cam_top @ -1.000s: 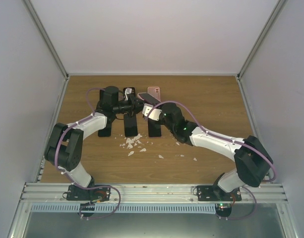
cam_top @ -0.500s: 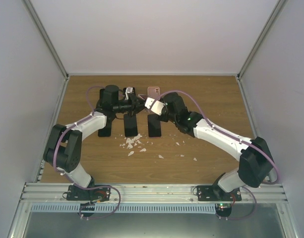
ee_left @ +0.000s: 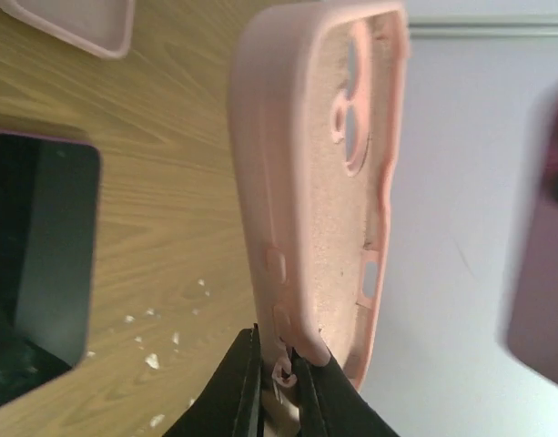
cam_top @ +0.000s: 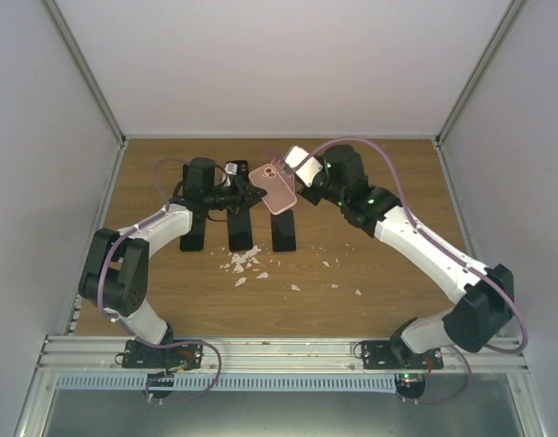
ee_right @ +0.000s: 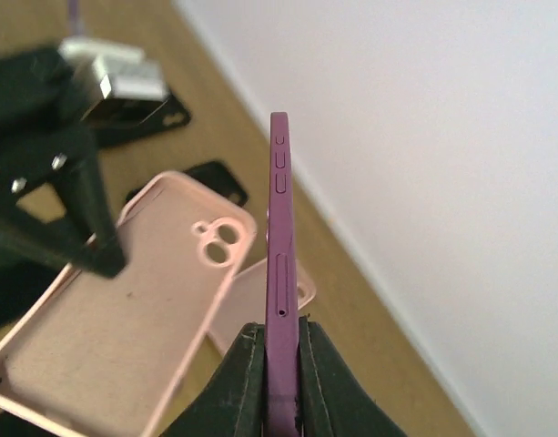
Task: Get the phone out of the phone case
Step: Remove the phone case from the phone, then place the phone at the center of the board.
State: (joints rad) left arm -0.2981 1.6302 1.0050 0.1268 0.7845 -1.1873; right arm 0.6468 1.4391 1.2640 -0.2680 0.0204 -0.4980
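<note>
Right wrist: right end effector (ee_right: 279,346) grips one phone (ee_right: 280,228), left end effector (ee_left: 277,364) one empty case (ee_left: 324,182).

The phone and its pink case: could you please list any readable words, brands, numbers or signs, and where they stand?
None: no text is readable in any view.
The phone shows only unmarked side buttons.
The pink case is plain inside.

The pink phone case (ee_left: 333,237) is looking soft and matt like rubber, and its inside is looking a bit fuzzy. The purple phone (ee_right: 279,273) is showing a smooth, slightly shiny edge. The counter (cam_top: 288,319) is showing brown wood grain. The black fingers (ee_right: 245,382) are looking like matt plastic.
</note>
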